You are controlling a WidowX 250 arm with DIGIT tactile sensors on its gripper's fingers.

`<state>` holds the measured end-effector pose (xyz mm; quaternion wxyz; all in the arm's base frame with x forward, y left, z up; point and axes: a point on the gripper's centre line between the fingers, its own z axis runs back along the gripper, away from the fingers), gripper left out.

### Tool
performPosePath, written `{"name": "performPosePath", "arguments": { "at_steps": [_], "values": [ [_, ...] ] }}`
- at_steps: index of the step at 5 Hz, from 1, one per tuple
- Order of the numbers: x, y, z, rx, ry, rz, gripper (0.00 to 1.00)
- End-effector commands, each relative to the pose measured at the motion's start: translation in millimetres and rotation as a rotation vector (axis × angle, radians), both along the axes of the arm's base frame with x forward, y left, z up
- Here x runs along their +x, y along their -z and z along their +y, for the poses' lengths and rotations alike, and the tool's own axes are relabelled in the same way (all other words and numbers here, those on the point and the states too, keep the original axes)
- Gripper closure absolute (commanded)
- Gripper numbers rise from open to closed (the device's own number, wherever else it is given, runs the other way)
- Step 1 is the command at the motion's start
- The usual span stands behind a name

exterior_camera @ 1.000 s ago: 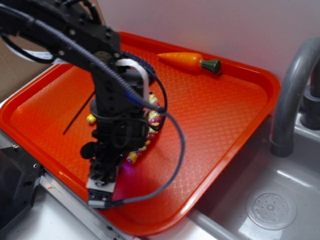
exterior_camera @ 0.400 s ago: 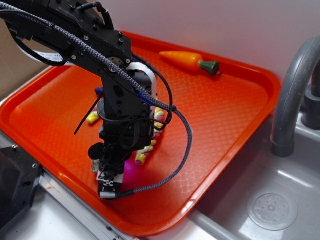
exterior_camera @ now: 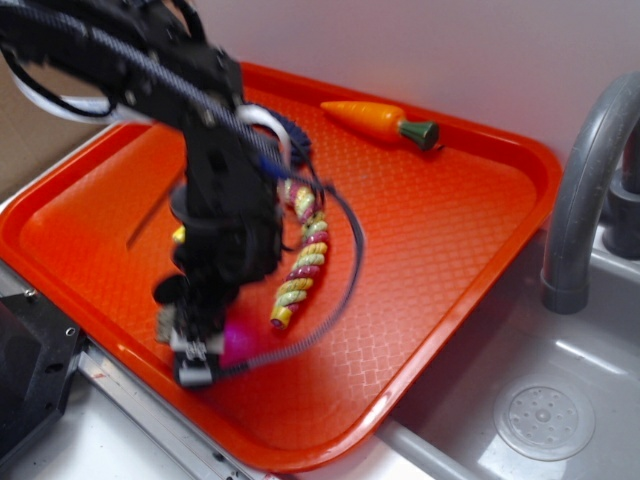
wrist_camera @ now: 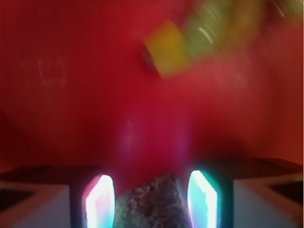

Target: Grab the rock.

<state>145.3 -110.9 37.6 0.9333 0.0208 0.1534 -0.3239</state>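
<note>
Beneath me lies an orange plastic tray [exterior_camera: 455, 215] with a raised rim and a fine woven texture; it rests against a pale wall, with a grey sink basin [exterior_camera: 560, 400] on the right side of the exterior view. At the far left of that view a black box [exterior_camera: 30, 375] sits just off the tray's near corner. My black arm [exterior_camera: 215, 200] hangs over the left half of the tray, trailing a braided black cable [exterior_camera: 340, 275], and blocks much of the surface there. Just right of my wrist, a twisted rope toy in yellow, green and pink [exterior_camera: 300, 260] lies on the tray. Farther back, near the wall, rests an orange toy carrot with a green top [exterior_camera: 380, 122]. At the right edge a curved grey faucet pipe [exterior_camera: 580, 190] rises beside the basin.

In the wrist view my gripper [wrist_camera: 151, 199] has its two glowing fingers [wrist_camera: 99, 199] set narrowly, with the lumpy grey-brown rock [wrist_camera: 151, 202] lodged between them above the blurred tray.
</note>
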Motion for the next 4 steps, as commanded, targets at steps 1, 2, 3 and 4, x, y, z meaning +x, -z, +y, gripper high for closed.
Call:
{"name": "performPosePath", "arguments": {
  "at_steps": [1, 2, 3, 4],
  "values": [
    [47, -111, 30, -0.128, -0.334, -0.192, 1.0],
    [47, -162, 38, -0.162, -0.393, -0.282, 1.0],
    [43, -182, 39, -0.196, -0.354, -0.365, 1.0],
    [45, -172, 39, -0.202, -0.273, -0.362, 1.0]
  ]
}}
